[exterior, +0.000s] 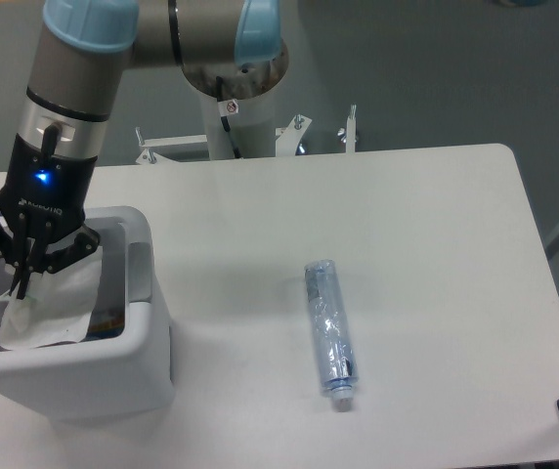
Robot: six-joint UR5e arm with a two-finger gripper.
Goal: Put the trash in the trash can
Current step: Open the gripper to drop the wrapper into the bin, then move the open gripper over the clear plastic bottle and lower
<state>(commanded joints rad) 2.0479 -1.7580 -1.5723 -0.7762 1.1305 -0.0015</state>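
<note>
1. Gripper (21,278) pinched shut on flat crumpled white wrapper (43,311), hanging inside large white boxy plastic trash can (148,337).
2. Crushed clear plastic bottle (330,327) lying on white table (426,254), well apart from can.

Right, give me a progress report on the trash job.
Done: nothing released yet. In hand: the gripper holds the flat white wrapper over the large white plastic trash can. Left: drop it, then fetch the crushed clear plastic bottle lying on the white table.
</note>
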